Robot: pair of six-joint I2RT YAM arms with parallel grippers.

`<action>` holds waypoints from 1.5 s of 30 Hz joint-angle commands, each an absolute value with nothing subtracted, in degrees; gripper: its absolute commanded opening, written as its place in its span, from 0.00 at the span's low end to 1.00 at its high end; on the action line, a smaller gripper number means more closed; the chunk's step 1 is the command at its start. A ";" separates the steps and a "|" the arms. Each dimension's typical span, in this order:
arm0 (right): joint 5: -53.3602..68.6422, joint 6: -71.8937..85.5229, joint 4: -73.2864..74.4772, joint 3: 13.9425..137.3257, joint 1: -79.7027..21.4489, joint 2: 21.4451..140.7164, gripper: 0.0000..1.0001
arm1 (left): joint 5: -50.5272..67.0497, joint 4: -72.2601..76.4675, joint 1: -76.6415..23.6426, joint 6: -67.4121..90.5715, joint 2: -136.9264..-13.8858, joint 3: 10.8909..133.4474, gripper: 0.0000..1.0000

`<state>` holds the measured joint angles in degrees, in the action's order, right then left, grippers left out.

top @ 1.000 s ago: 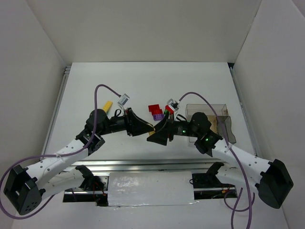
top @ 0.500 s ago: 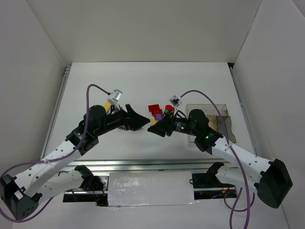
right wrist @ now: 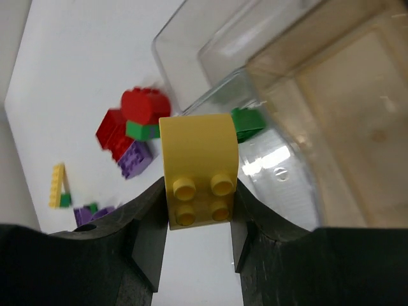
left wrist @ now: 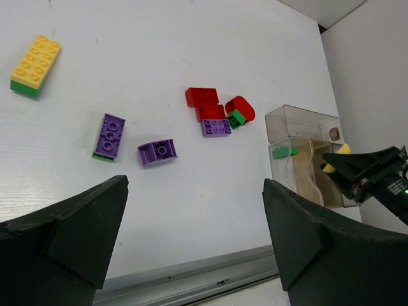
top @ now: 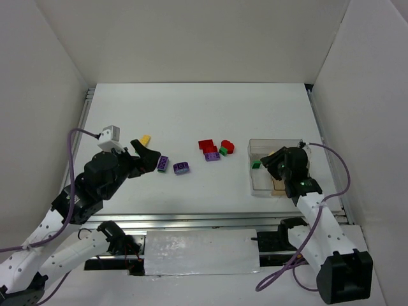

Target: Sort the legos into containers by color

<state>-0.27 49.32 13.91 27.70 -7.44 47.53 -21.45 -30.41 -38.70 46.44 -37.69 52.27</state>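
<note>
Looking down from above, the left gripper (top: 147, 155) hangs over the left of the table (top: 191, 115), jaws spread wide and empty. It is just beside a long yellow brick (top: 145, 139) and two purple bricks (top: 163, 164). Right of these, red bricks (top: 207, 145) lie bunched with one purple and one green. The right gripper (top: 275, 159) sits above the clear box (top: 274, 141) at the right, and a green brick (top: 255, 164) lies inside the box's left side.

In the left wrist view, the wide black fingers (left wrist: 70, 229) frame the loose bricks, with the box at far right.

In the right wrist view, that gripper's fingers (right wrist: 150, 236) are clenched on a curved yellow brick (right wrist: 199, 167), held over the box's edge.
</note>
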 commanded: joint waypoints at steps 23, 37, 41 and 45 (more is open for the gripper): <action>3.42 50.10 19.51 24.52 8.53 39.11 0.88 | -12.92 -25.40 -38.67 40.96 -43.24 48.16 0.99; 17.21 36.83 28.55 37.52 6.59 32.78 1.00 | -2.19 -18.89 -38.67 37.44 -67.21 56.50 1.00; 19.07 35.07 30.06 39.11 6.42 31.56 1.00 | -4.56 -22.23 -39.37 40.15 -81.87 64.41 1.00; 20.12 35.51 29.97 38.76 6.24 29.71 1.00 | -10.53 -23.98 -42.18 44.46 -91.21 72.74 1.00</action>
